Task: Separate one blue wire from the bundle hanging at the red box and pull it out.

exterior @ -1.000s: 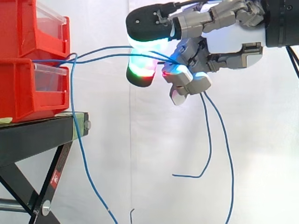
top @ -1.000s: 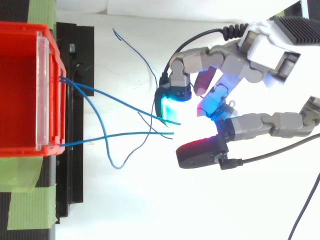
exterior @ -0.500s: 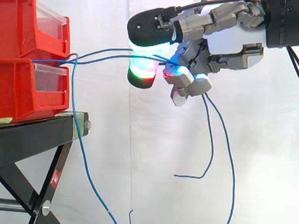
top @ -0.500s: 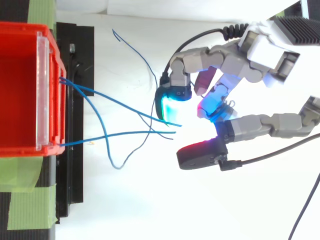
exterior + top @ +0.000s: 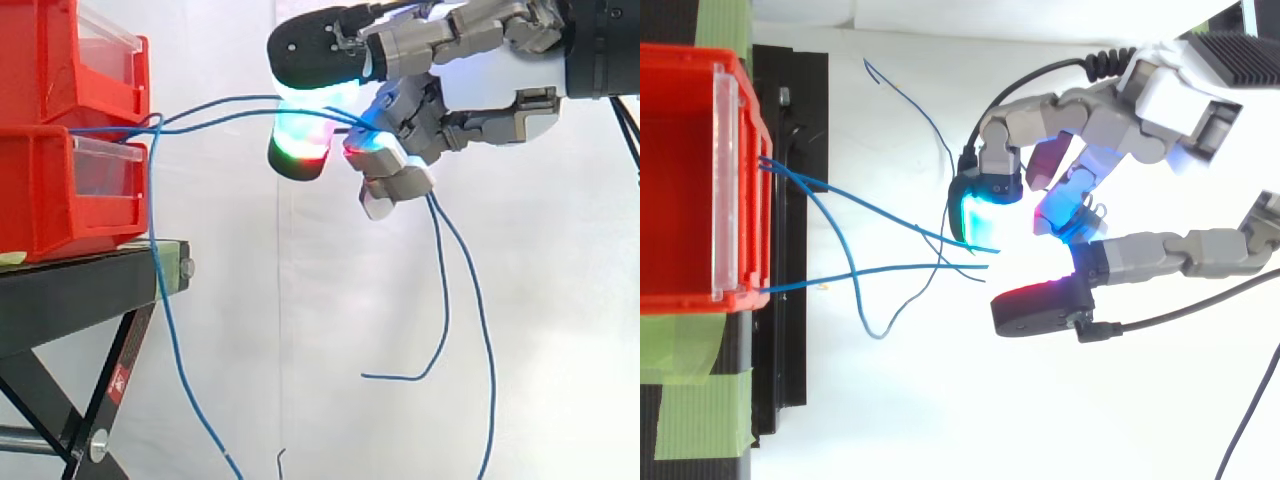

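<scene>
hand (image 5: pixel 490 90): fingers curled, pinching two blue wires (image 5: pixel 240 99) | wires: stretched from red box (image 5: pixel 50 190) to hand; tails hang below it | third blue wire (image 5: pixel 172 330): hangs beside black stand (image 5: pixel 70 295)

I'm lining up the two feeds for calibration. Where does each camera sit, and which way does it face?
Side view: beside the work at about bin height, looking level across at the red bins on the black stand; the hand reaches in from the right edge, fingers curled on the blue wires.
Top view: above the work, looking down; bins at left, hand from the right.
Shared: the bins, stand, wires and hand.
</scene>
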You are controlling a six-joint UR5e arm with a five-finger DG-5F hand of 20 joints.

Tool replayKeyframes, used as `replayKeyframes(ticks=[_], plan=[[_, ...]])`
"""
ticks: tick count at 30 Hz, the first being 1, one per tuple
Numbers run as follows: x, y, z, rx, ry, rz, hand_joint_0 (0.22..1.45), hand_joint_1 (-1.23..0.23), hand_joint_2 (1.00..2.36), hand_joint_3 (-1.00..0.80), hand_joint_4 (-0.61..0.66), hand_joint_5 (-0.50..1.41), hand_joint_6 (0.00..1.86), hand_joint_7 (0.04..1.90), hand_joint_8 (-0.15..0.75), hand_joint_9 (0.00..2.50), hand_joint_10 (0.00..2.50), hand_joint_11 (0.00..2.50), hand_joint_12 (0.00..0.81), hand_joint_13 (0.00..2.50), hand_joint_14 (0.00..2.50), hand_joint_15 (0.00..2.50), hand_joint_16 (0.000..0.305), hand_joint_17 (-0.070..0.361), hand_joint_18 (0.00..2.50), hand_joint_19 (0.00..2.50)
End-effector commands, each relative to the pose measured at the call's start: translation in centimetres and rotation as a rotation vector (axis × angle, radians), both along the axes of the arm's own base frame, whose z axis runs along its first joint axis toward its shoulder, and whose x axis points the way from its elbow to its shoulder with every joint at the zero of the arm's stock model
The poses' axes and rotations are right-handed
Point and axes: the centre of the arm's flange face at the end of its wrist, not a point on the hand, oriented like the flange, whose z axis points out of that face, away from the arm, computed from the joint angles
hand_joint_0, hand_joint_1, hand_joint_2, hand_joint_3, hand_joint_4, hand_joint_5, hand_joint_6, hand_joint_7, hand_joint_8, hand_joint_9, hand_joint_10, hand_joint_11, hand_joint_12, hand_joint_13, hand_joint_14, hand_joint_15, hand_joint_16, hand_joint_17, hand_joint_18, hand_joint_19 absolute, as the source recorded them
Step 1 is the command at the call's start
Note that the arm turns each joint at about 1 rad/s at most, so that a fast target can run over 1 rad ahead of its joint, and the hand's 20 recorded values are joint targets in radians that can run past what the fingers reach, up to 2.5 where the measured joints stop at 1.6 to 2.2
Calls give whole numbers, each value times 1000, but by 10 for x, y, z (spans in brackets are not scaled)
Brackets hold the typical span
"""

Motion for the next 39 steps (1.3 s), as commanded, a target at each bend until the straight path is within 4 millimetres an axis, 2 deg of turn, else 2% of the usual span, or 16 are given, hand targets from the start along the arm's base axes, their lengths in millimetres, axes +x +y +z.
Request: replayKeyframes(ticks=[1,4,6,15,21,26,39], plan=[[0,0,0,10,-5,-4,623,-690,1035,-45,140,-134,749,1252,363,1289,24,1247,387,1190,26,1329,49,111,752,821],[0,0,1,27,-10,-4,626,-698,1034,-43,141,-131,750,1248,351,1170,26,1168,414,902,30,997,50,113,709,799],[0,0,0,41,-12,-5,627,-702,1033,-45,141,-130,750,1237,338,1114,23,1113,409,758,28,865,51,114,691,798],[0,0,0,72,-18,-5,627,-708,1032,-47,138,-125,742,1270,327,919,22,956,393,468,19,548,49,111,525,717],[0,0,0,73,-19,-5,625,-711,1032,-48,131,-124,739,1275,312,775,17,787,371,260,13,343,49,109,353,579],[0,-1,0,68,-17,-10,624,-710,1031,-50,124,-126,749,1233,300,705,17,680,352,154,9,248,49,111,243,482],[-5,-2,-4,38,32,-12,622,-710,1031,-50,123,-126,745,1235,305,731,16,696,359,205,10,263,50,113,275,510]])
